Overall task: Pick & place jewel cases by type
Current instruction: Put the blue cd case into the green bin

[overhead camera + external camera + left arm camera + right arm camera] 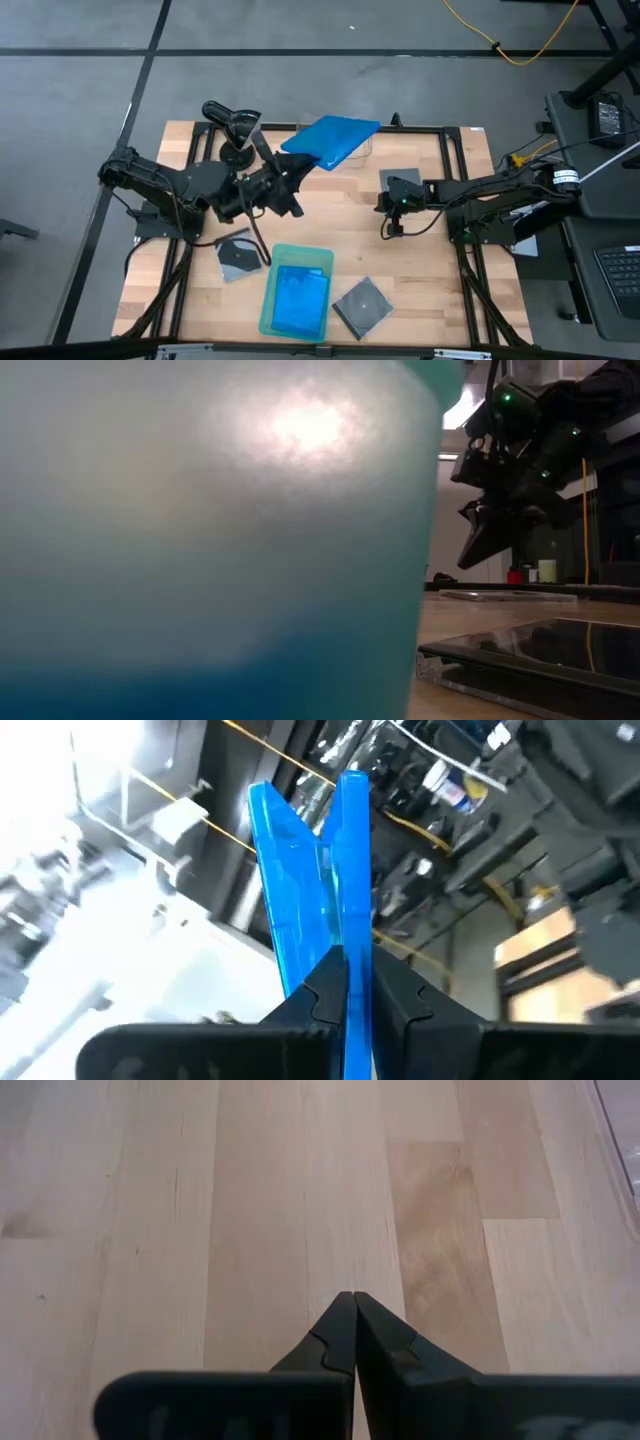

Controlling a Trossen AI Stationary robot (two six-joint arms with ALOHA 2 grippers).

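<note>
A pale green tray wall [200, 540] fills the table-level camera; above the table the left gripper [290, 185] holds a blue jewel case [330, 138] aloft.

The left gripper's fingers are clamped on one edge of the blue case, which seems to hang slightly sprung open, over the far side of the table near a clear bin [362, 150]. To do this step well, I judge it should keep a firm pinch and carry the case level to the tray [270, 300], which already holds blue — lowering flat onto that stack. The right gripper [392, 208] waits mid-table, fingers closed on nothing. Three dark cases lie apart: one beside the tray's left [238, 258], one at its right [362, 305], one behind the right gripper [400, 178] — none blocks the path.
</note>
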